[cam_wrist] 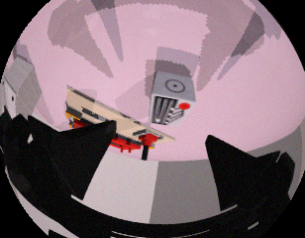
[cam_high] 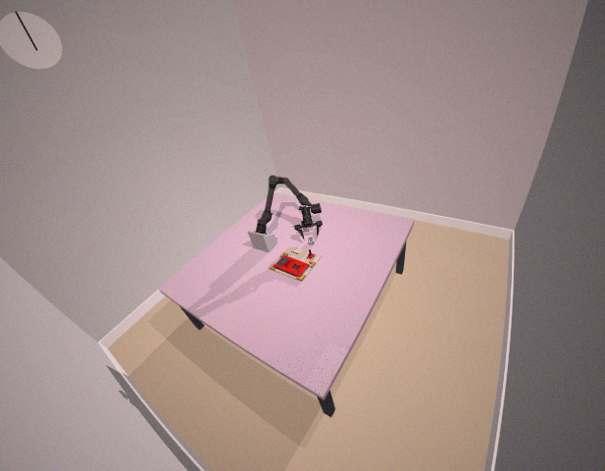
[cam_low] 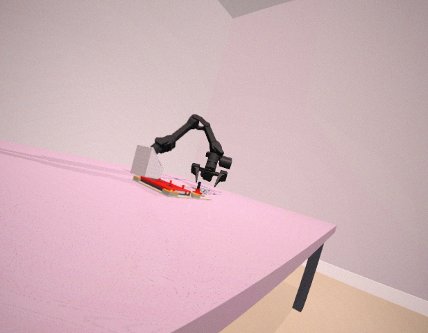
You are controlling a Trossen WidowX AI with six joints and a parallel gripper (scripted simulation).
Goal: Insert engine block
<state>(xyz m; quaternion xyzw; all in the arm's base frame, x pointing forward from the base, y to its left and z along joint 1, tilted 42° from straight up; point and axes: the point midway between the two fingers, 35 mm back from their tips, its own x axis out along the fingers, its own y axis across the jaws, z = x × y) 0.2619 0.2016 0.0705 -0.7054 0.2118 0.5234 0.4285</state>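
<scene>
Overhead, arm arched, open pincer (cam_high: pixel 309 234) (cam_low: pixel 206 180) (cam_wrist: pixel 163 133) pointing down, fingers spread.

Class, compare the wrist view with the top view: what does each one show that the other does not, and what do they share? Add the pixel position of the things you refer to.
Only the wrist view: the red spot (cam_wrist: pixel 184 106) on the engine block (cam_high: pixel 310 240) (cam_wrist: pixel 159 89). The block's slots are readable here; in the top view it is too small to tell.

Only the top view: the round disc (cam_high: pixel 21 45) with a dark line on the wall, the table's dark legs (cam_high: pixel 327 403) and the tan floor (cam_high: pixel 419 329).

Both: the engine block outside the red car body (cam_high: pixel 292 265) (cam_wrist: pixel 124 143), and the open claw (cam_high: pixel 310 238) (cam_wrist: pixel 163 133), holding nothing.
</scene>
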